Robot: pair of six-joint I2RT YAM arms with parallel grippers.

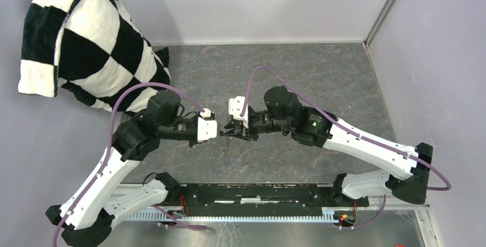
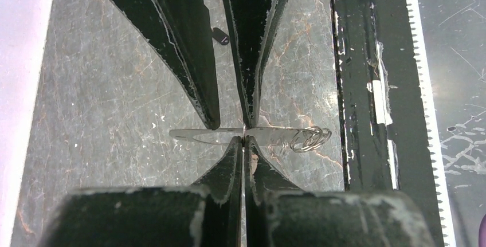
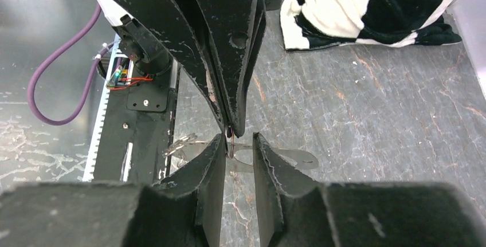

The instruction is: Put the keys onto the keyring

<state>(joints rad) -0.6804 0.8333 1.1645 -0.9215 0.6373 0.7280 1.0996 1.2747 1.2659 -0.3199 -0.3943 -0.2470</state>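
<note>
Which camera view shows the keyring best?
The left wrist view. There the keyring runs sideways across the shut left gripper, its full length and the small wire loops at one end visible. The right wrist view shows it partly hidden behind fingers. In the top view it is too small to make out.

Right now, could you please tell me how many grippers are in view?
2. The left gripper is just left of mid-table, shut; the right gripper faces it tip to tip, jaws apart. None appears hidden.
</note>
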